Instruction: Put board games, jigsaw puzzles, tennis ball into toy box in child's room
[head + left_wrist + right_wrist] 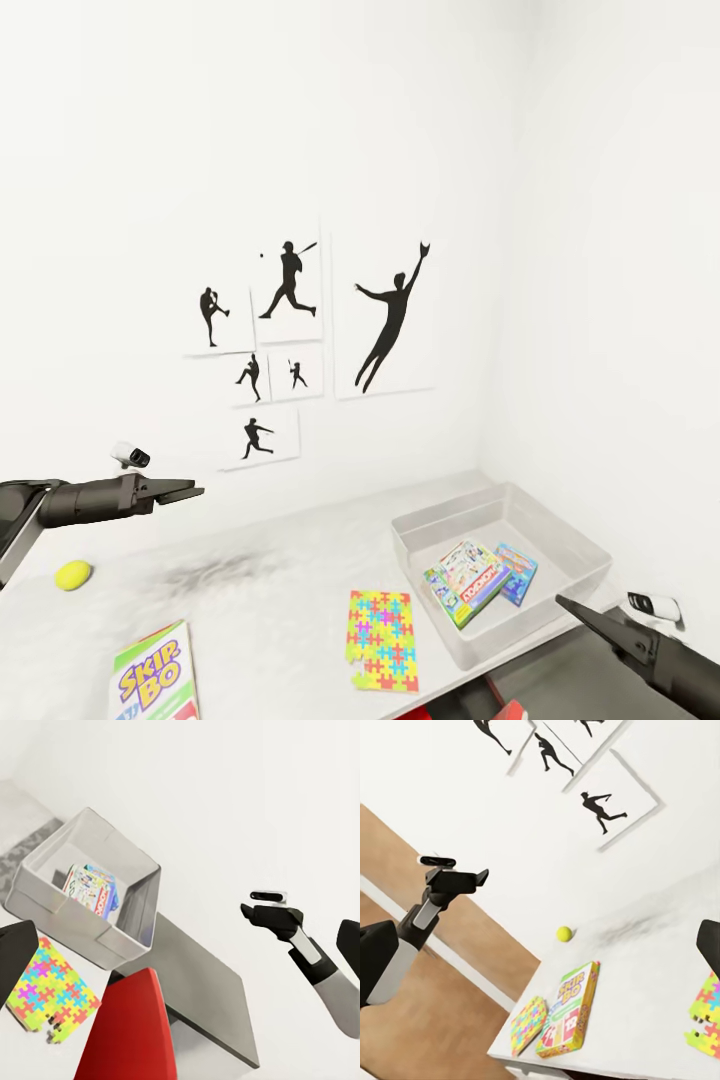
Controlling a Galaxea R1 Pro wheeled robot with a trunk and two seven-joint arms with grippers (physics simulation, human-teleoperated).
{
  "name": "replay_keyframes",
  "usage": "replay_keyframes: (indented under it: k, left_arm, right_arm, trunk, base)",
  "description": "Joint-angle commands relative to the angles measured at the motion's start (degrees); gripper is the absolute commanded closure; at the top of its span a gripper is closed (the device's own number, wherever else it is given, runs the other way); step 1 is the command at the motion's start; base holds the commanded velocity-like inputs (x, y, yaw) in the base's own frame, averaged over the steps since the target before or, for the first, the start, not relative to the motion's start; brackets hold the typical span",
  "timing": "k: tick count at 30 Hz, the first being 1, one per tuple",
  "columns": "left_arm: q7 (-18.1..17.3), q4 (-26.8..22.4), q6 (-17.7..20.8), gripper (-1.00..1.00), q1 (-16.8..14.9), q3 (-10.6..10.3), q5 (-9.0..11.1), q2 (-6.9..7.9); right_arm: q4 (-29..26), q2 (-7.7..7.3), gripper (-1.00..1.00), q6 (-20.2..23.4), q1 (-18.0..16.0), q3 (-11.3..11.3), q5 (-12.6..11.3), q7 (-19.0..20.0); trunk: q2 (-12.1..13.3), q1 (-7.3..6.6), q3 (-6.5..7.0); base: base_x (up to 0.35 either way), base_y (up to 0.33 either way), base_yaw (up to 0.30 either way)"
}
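The toy box (452, 513) stands on the table (270, 590) at the right, by the wall corner. It holds a Monopoly board game (466, 582) and a blue-edged flat box (519, 573). One jigsaw puzzle (381, 638) lies just left of the toy box. A SKIP-BO board game (155, 682) lies at the front left, with a second jigsaw puzzle (529, 1024) beside it at the table's edge. The tennis ball (73, 574) rests far left. My left gripper (188, 491) hovers open and empty above the table's left part. Low at the right, my right gripper (572, 604) is open and empty beside the toy box.
Black sports-silhouette posters (290, 340) hang on the white wall behind the table. A red object (131, 1027) sits below the table's front edge near the toy box. Wood flooring (442, 1020) lies beyond the table's left end.
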Motion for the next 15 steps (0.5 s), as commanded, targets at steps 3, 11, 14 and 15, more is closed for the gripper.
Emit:
replay_keyframes:
  k: [3,11,14,15]
  left_arm:
    - [-0.2,0.0,0.6,-1.0,0.0,-0.1,0.1,0.0]
    - [-0.2,0.0,0.6,-1.0,0.0,-0.1,0.0,-0.07]
    - [-0.2,0.0,0.6,-1.0,0.0,-0.2,0.0,-0.11]
    - [-0.2,0.0,0.6,-1.0,0.0,-0.2,0.0,-0.12]
  right_arm:
    - [-0.2,0.02,-1.0,0.3,0.2,-0.5,-0.4,0.4]
    - [-0.4,0.26,-1.0,0.3,0.4,-2.0,-0.5,1.9]
    - [-0.4,0.51,-1.0,0.1,0.4,-2.3,-0.4,2.3]
    - [-0.4,0.66,-1.0,0.0,0.4,-2.3,-0.4,2.4]
  trunk:
    - [0.0,0.02,0.22]
    - [0.0,0.02,0.86]
    - [0.0,0.02,1.11]
    - [0.0,0.02,1.19]
  base:
    - [0.0,0.0,-0.003]
    - [0.0,0.0,-0.001]
    - [0.0,0.0,0.0]
    - [0.0,0.0,0.0]
